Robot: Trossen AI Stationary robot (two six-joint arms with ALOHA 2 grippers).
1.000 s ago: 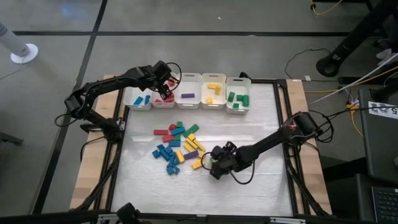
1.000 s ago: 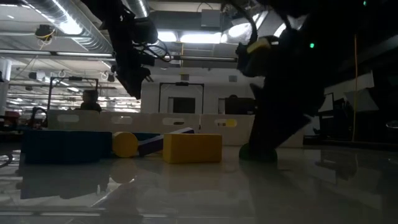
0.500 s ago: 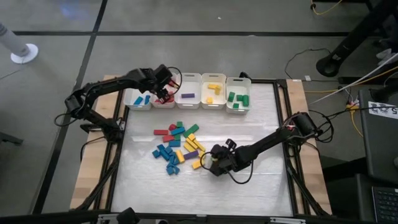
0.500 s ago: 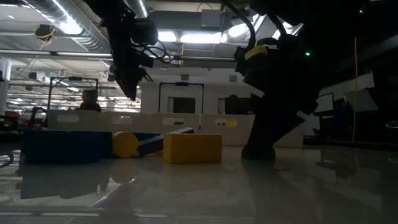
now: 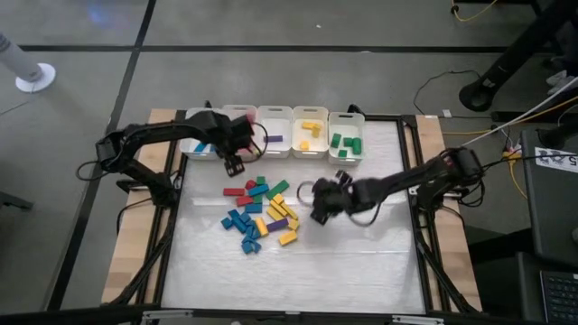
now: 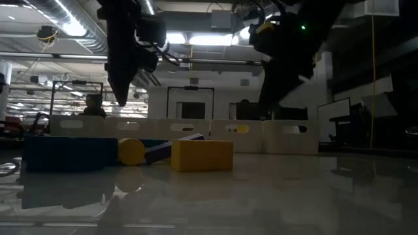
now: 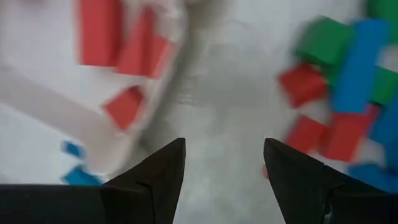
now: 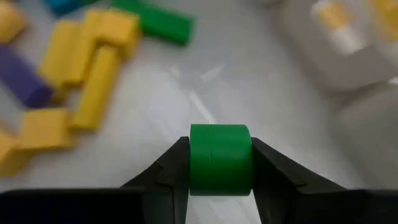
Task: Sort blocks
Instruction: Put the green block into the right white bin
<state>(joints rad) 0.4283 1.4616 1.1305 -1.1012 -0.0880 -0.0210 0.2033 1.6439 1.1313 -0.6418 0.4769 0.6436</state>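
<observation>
The loose blocks [image 5: 262, 213], red, blue, green, yellow and purple, lie in a pile on the white table at its middle left. My right gripper [image 5: 318, 206] hangs right of the pile, shut on a small green block [image 8: 221, 158]. My left gripper [image 5: 234, 165] stands open between the row of bins and the pile, with nothing between its fingers [image 7: 163, 163]. In the left wrist view, red blocks in a bin [image 7: 127, 50] show on one side and the pile's red, green and blue blocks [image 7: 336, 93] on the other. My right gripper pinches the green block between its two fingers, one on each opposite side [image 8: 194, 163]. The block's rounded face looks out between the fingertips. The fingers come from above, slanting, and the block is lifted clear of the table.
Five white bins stand in a row at the table's far edge: one with blue blocks [image 5: 200, 144], one with red, partly behind my left arm, then purple [image 5: 274, 141], yellow [image 5: 310, 134] and green [image 5: 346, 143]. Bare table lies at the near and right sides [image 5: 361, 262].
My right gripper has shut on the green block at the pile's near right corner, lifted it off the table and carried it toward the far edge. My left gripper has left the red bin and come toward the near edge, down toward the pile, staying open.
</observation>
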